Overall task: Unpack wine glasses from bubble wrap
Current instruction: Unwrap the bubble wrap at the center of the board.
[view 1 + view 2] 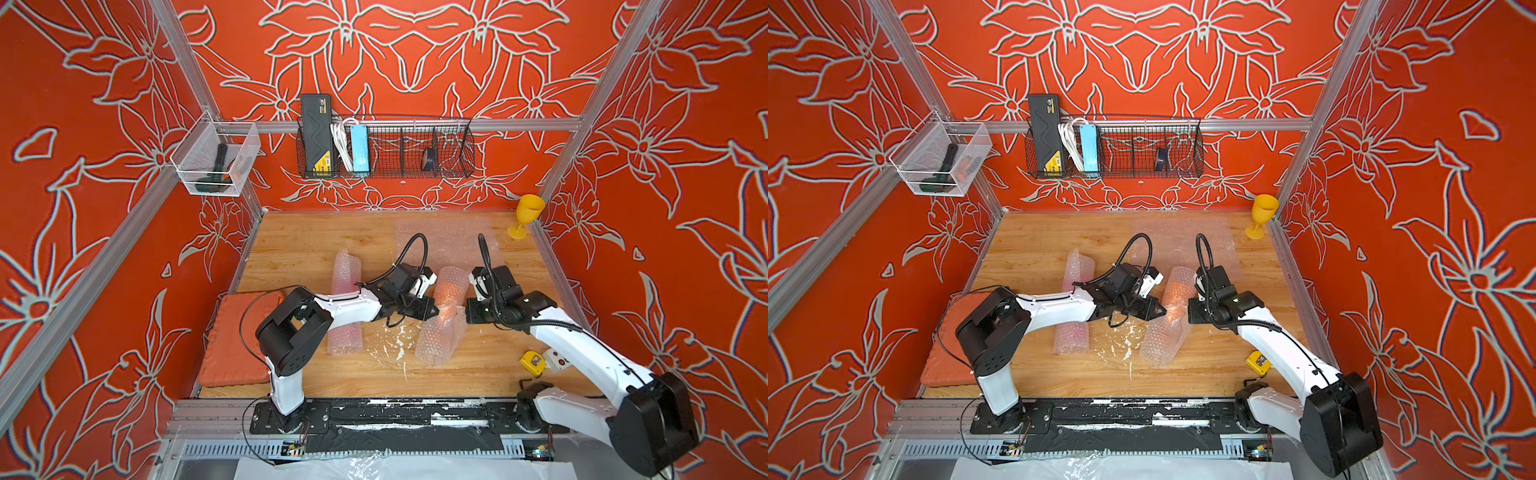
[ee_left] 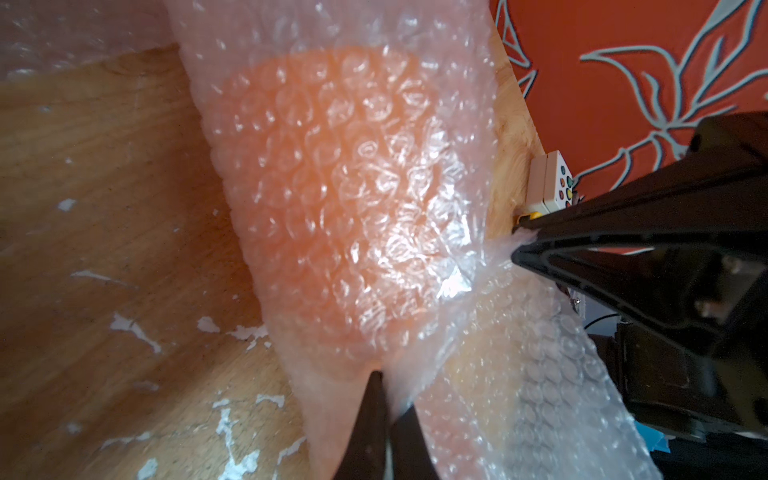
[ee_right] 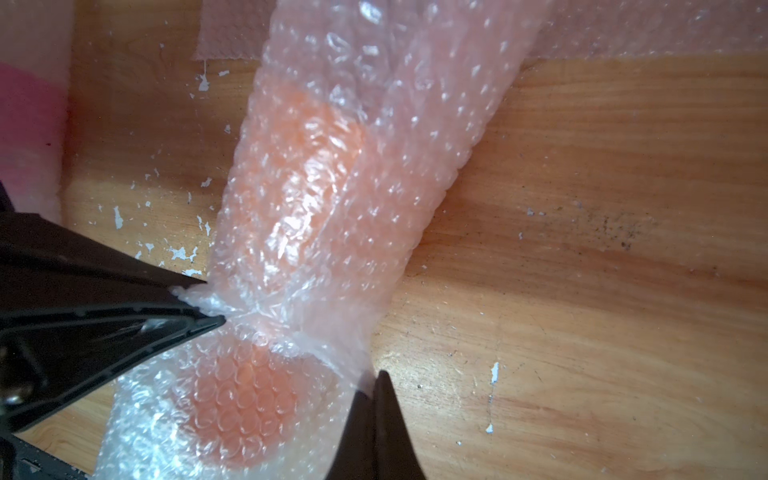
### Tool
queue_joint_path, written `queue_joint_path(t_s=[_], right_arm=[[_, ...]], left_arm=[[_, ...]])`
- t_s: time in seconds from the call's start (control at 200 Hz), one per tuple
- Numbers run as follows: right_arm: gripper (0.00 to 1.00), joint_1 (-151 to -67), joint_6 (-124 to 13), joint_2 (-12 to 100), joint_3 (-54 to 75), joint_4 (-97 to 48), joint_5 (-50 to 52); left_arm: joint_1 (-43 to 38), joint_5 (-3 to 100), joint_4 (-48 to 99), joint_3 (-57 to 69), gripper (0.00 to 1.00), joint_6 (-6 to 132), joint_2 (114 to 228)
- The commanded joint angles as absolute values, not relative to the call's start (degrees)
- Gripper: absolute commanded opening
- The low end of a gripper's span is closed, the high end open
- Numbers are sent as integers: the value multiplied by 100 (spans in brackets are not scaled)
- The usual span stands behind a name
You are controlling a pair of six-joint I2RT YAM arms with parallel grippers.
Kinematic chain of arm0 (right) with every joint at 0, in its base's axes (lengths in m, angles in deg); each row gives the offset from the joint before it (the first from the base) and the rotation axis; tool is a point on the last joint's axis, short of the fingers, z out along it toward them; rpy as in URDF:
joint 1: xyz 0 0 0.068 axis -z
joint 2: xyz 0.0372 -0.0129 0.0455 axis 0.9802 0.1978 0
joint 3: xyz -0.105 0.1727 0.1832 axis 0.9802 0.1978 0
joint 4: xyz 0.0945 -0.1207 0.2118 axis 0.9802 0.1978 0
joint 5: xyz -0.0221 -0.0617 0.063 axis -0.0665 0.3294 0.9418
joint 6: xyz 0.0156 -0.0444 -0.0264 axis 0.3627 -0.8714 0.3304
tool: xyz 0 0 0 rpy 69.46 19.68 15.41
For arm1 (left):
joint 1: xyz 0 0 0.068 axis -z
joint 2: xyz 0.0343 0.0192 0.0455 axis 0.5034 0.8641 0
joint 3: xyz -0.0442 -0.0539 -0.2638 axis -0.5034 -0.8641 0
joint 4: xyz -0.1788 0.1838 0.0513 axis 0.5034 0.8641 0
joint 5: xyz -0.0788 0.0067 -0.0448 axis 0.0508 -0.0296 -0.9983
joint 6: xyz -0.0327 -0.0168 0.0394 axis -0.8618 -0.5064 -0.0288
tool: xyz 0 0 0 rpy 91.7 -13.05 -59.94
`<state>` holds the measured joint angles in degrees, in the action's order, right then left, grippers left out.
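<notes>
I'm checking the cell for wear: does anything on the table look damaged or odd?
The wooden tabletop is scuffed: white flecks mark it beside the roll of bubble wrap holding the orange goblet. That roll is pinched into a waist where the left hand and right hand clamp it.

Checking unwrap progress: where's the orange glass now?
In both top views the orange glass lies mid-table inside a bubble wrap roll. The left gripper and the right gripper both grip that roll, and it sits right of the pink roll.
</notes>
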<state>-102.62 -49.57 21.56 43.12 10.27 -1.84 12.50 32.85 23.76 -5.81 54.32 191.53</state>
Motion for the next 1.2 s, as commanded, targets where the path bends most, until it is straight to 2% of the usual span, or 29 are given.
queue_joint_path(t_s=[0.0,1.196], right_arm=[[0,-10127,-4987,2055,4376,1185,-427],[0,-9925,-5051,2014,4466,1180,-331]], left_arm=[[1094,3421,2534,-671,0,5457,18919],[953,3443,2421,-1021,0,5426,18726]])
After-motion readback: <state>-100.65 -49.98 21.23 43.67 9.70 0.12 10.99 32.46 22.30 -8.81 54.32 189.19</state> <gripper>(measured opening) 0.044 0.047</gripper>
